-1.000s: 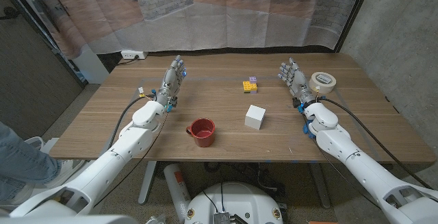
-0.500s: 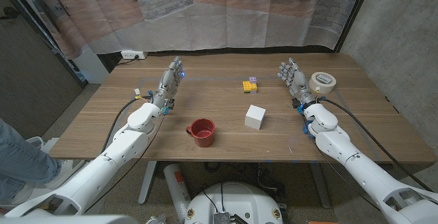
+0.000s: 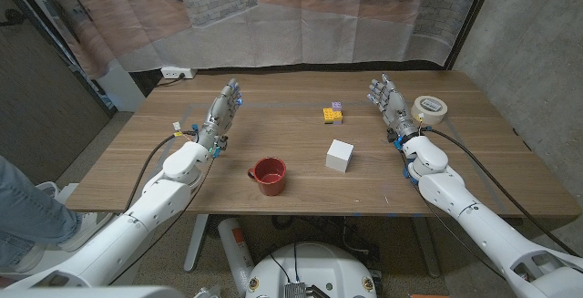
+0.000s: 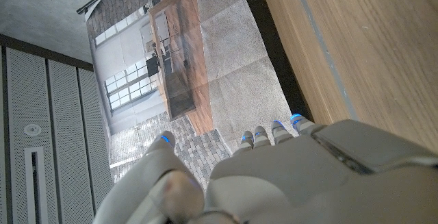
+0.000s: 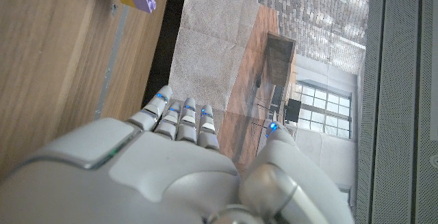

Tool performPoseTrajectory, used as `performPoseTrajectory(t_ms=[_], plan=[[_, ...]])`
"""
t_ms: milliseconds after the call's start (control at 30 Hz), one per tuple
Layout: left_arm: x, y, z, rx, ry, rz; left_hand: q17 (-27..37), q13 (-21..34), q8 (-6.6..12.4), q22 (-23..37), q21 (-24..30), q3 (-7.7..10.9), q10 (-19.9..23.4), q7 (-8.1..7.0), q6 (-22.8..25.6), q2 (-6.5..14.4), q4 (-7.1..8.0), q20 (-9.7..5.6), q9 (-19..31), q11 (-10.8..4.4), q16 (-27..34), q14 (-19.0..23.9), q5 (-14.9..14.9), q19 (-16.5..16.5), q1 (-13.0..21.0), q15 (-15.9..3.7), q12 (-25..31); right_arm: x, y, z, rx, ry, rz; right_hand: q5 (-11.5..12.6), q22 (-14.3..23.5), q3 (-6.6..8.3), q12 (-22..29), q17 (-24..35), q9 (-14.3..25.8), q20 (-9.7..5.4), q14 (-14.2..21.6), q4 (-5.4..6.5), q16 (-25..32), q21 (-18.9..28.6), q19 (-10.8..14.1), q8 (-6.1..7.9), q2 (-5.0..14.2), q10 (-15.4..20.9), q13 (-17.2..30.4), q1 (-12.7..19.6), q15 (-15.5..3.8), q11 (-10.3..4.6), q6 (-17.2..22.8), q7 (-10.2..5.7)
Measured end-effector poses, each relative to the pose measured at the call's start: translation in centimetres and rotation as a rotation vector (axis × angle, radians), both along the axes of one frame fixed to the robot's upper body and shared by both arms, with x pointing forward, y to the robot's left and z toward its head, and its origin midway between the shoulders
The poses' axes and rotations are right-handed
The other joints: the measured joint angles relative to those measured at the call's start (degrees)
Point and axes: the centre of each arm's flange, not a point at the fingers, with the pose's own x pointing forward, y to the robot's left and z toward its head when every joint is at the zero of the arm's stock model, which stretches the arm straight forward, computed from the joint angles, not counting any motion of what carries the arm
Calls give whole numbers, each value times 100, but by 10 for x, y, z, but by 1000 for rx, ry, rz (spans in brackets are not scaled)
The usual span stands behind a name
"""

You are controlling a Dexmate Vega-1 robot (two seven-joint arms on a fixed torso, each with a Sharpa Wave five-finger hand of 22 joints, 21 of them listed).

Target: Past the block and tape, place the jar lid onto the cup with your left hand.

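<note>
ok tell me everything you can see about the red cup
The red cup is a squat, round mug that looks like glazed ceramic or plastic, red inside and out. It stands upright with its mouth open, and nothing is visible inside. A small handle sticks out toward the left side of the wooden table. It sits near the front of the table, left of the white block. Nothing touches it; the left hand is farther back and apart from it.
</note>
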Motion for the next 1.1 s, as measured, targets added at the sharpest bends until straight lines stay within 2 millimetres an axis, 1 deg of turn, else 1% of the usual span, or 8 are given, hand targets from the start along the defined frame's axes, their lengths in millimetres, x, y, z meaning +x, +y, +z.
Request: performPoseTrajectory(t_ms=[300,367,467,833,900,1067,1100], plan=[[-8,6,-6,-2,-16,10,1,-1,0,0,0,-16,23,0,0,34,-16,0,0,23,0,0,0,0,34,0,0,-2,2,0,-4,-8,-9,0,0,0,0,-1,0,0,0,0,0,-39,0,0,0,0,0,0,0,0,0,0],[-10,8,-8,-4,-20,12,1,-1,0,0,0,7,22,0,0,53,-39,0,-1,23,0,0,0,0,53,0,0,-2,2,0,-5,-9,-11,0,0,0,0,-1,0,0,0,0,0,-57,0,0,0,0,0,0,0,0,0,0],[-13,9,-9,-4,-30,13,1,-1,0,0,0,7,72,0,0,43,-39,0,0,11,0,0,0,0,62,0,0,-3,2,0,-7,-12,-14,0,0,0,0,-1,0,0,32,0,0,-60,0,0,0,-1,0,0,32,0,0,0],[-25,12,-11,26,-68,51,1,-1,0,-1,0,8,72,0,0,53,-38,0,-1,12,0,0,0,0,98,0,0,-4,3,1,0,-21,-18,-21,-1,0,0,-1,-1,0,31,0,0,-81,0,0,0,-1,-1,0,32,0,31,-32],[-25,12,-11,30,-73,56,1,-2,0,-1,0,8,97,0,0,53,-38,0,-1,-14,0,0,0,1,98,0,0,-4,4,1,2,-21,-18,-21,-1,0,0,-1,0,-1,31,0,0,-81,1,0,0,20,-1,0,32,-21,31,-32],[-32,13,-13,46,-89,76,1,-2,0,-1,0,8,134,-1,2,83,-38,0,-1,11,0,0,0,0,128,0,0,-4,4,0,9,-24,-21,-21,-1,0,0,-1,-1,-32,31,0,0,-101,32,0,0,61,-1,0,32,0,53,-10],[-32,13,-12,49,-93,82,2,-2,0,-1,0,8,133,-23,23,83,-38,0,-1,11,0,27,0,0,128,-3,0,-4,4,0,9,-24,-21,-21,-1,-16,0,-1,-1,-32,33,-16,0,-101,32,0,0,61,-1,0,29,0,52,-10]])
